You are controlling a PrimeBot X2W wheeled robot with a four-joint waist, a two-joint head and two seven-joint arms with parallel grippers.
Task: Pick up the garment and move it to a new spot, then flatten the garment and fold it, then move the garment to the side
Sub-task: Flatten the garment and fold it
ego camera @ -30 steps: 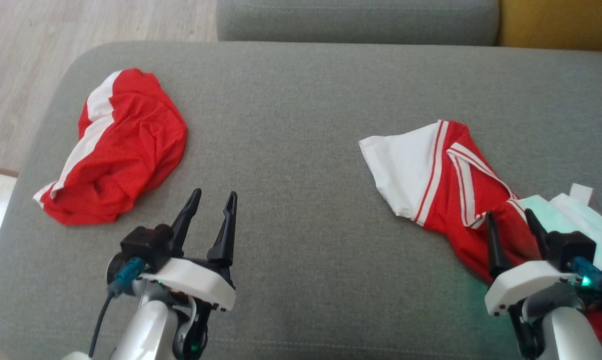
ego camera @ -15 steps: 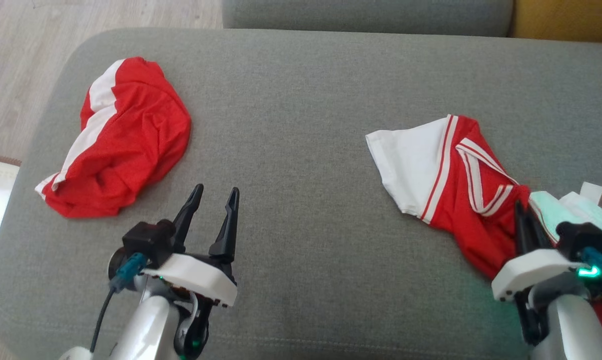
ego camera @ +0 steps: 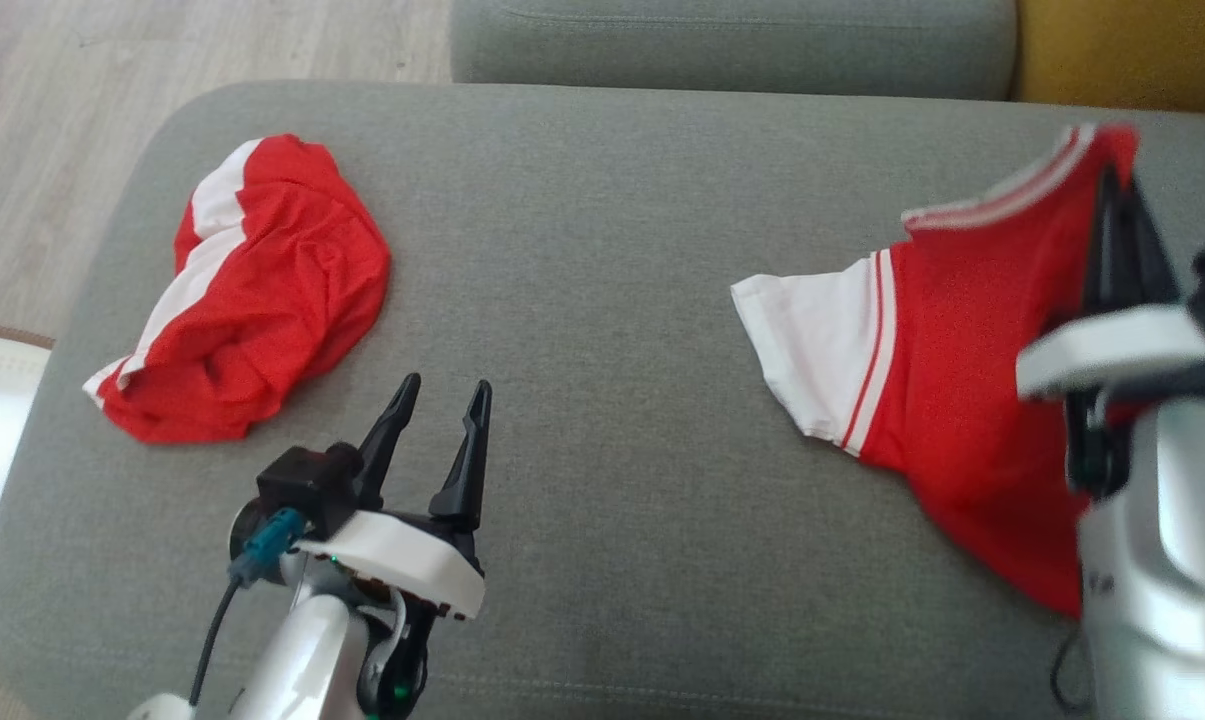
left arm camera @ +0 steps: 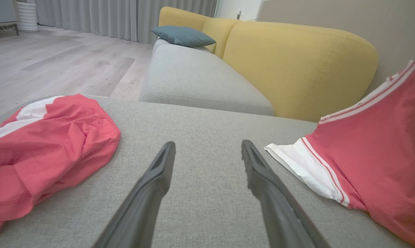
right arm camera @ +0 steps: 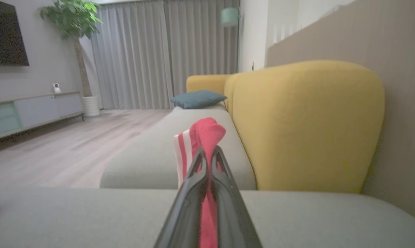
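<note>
Fabric of the shirt (ego camera: 962, 400) is pinched at its striped edge by your right hand (right arm camera: 208, 151), held high presumably for carrying, white sleeve touching the seat (ego camera: 602, 250), while your left hand (ego camera: 447, 385) hovers spread and empty, likely kept clear.

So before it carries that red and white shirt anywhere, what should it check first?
1. Is the right gripper shut on the shirt? Ok, cloth is pinched in it.
2. Is the shirt fully off the cushion? Not ok, its white sleeve and lower part lie on it.
3. Is the left gripper free to help? Ok, open and empty.
4. Is there bare room mid-cushion for a new spot? Ok.
5. Is the second red garment out of the way? Ok, it lies apart at the left.
6. Is the pinch firm enough to hold? Cannot tell.
</note>
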